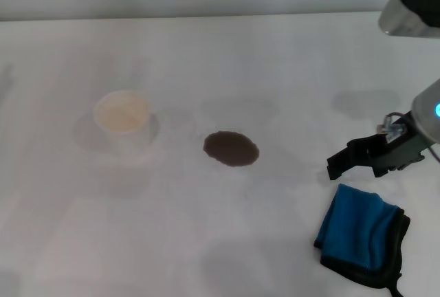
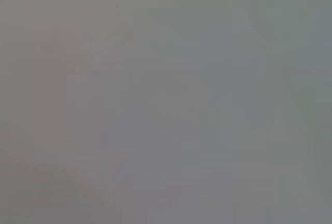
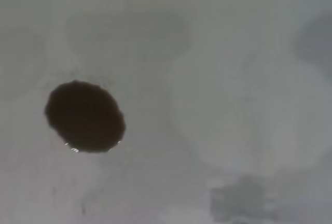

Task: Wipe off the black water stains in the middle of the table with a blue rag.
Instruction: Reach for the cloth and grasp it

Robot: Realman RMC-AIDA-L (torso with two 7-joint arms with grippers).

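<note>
Right gripper (image 1: 337,166) low at the right edge of the head view — black fingers pointing left, spread wide, holding nothing. Behind it a grey wrist with a blue light, and a silver, black-tipped arm link at the top right corner. Left arm nowhere in the head view — its wrist camera giving only flat grey.

cup (image 1: 122,115) left | stain (image 1: 232,148) centre | rag (image 1: 362,234) right-front
</note>
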